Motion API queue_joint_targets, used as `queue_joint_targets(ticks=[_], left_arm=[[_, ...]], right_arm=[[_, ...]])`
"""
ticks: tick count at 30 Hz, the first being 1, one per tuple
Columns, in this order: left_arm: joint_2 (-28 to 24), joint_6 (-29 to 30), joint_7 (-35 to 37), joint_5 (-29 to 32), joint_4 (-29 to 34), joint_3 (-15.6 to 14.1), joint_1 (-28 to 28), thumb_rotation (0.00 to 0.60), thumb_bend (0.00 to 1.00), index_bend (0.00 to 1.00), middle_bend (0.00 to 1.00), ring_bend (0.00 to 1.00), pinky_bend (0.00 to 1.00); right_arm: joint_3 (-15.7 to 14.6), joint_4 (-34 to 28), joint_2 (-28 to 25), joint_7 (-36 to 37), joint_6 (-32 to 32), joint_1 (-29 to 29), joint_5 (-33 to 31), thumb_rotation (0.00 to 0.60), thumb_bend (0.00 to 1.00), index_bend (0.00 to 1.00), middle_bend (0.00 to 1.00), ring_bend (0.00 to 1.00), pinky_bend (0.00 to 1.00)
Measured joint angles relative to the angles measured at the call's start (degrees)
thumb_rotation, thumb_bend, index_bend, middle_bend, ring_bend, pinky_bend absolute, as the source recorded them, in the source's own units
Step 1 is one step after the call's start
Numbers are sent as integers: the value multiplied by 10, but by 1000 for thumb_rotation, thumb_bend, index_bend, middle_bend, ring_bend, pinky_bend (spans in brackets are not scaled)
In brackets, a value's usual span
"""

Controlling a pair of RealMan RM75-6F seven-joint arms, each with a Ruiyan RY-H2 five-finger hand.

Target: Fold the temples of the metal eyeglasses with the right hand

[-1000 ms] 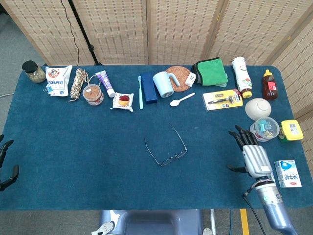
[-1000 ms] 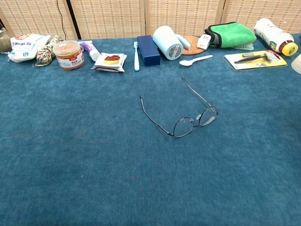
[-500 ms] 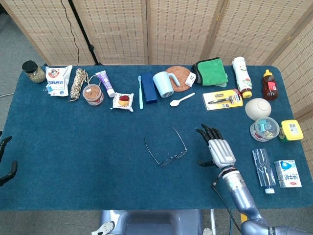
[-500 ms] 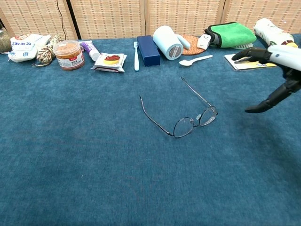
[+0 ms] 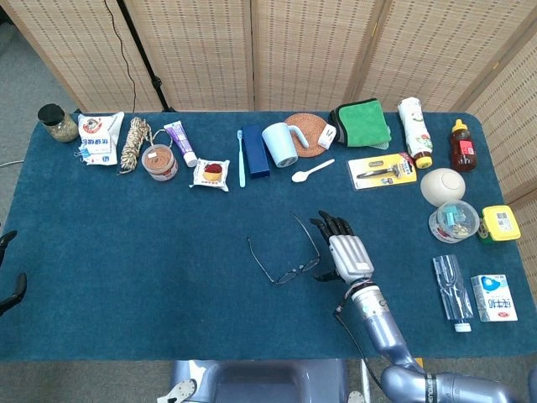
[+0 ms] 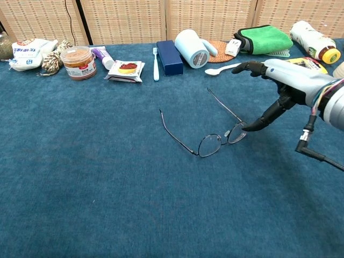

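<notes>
The right robot hand [image 6: 285,80], fingers spread and holding nothing, hovers with its thumb tip at the right lens of the thin metal-framed eyeglasses [image 6: 207,131], lying temples-open on the blue carpeted tabletop [image 6: 107,188].

Bare cloth all round eyeglasses [image 5: 285,252]; spoon [image 5: 312,171], mug [image 5: 279,143] well behind

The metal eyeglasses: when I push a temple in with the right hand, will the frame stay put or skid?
The metal eyeglasses look thin-wired and light, so they will probably slide or pivot on the blue cloth rather than hold still. Both temples stand splayed open and look springy, likely to flex. The right hand is beside the lenses, thumb at the frame's edge; whether it touches is unclear.
</notes>
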State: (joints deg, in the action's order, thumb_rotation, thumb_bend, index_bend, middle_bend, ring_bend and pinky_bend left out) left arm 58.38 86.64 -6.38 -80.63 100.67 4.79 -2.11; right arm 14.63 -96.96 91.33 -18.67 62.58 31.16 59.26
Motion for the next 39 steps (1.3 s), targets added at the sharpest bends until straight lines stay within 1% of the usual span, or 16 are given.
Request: queue_joint_targets(ticks=[11,17,33,39], left_arm=[[-6,0,7,5,-5,0,0,561,454,126,0,8,0],[-9,2,11,7,-7,-1,3,560,454,126,0,8,0],[-8,2,9,5,-4,-2,1,559,455,126,0,8,0],[-5,1,5,4,-2,-3,-1,561,454,126,0,8,0]], right_arm=[[1,48,52,-17,-1,26,-36,600,141,90,0,0,0],[2,63,69,-20,0,36,-41,600,141,89,0,0,0],[4,104,72,-30,-6,53,-44,600,141,89,0,0,0],[6,129,65,-31,-27,64,-45,600,141,89,0,0,0]])
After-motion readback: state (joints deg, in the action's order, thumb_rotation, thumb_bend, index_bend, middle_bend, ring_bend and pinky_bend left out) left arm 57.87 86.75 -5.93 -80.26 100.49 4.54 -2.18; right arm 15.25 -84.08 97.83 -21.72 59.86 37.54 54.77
